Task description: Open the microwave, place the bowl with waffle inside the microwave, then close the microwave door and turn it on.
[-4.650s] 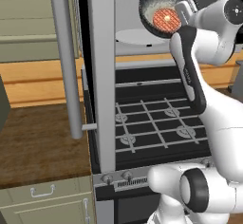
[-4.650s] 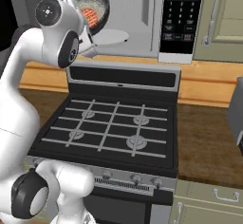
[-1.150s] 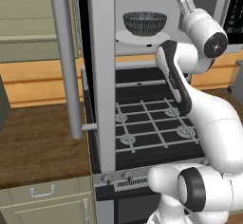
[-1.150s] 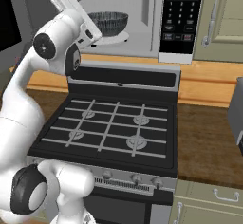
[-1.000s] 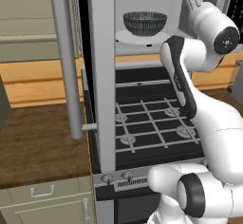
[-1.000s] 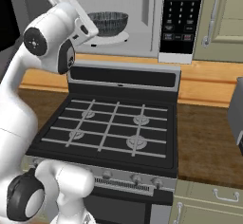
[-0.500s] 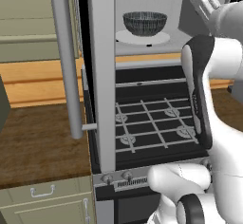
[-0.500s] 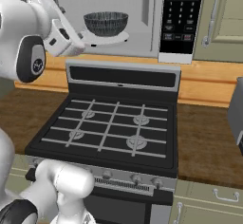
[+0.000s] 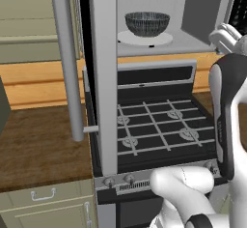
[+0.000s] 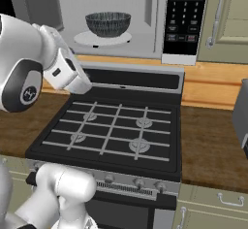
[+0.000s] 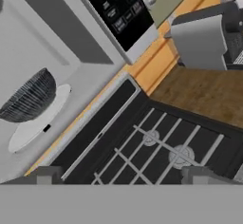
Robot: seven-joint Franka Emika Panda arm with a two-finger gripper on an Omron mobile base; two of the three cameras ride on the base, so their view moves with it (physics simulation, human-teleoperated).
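Note:
The microwave (image 10: 155, 9) stands open, and the dark mesh bowl (image 10: 108, 24) sits upright on its white turntable (image 10: 82, 40). The same bowl (image 9: 147, 23) shows in the left base view and again in the hand view, bowl (image 11: 28, 97). The waffle is hidden below the bowl's rim. The microwave door (image 9: 103, 77) is swung out to the left, its bar handle (image 9: 67, 67) toward me. My gripper (image 11: 121, 176) is open and holds nothing. It has drawn back out of the cavity, in front of and below it, in front of the stove's middle. The white hand (image 10: 68, 70) is clear of the bowl.
A black stove (image 10: 116, 126) with grates lies under the microwave, wooden counter (image 10: 213, 140) on both sides. The button panel (image 10: 183, 14) is at the microwave's right, beige cabinets (image 10: 232, 19) beyond. A grey appliance (image 11: 199, 42) stands on the right counter. The open door juts out over the left counter.
The bowl has been set on the turntable and let go. The hand has since pulled out of the cavity, down and toward me. The bowl has stayed put.

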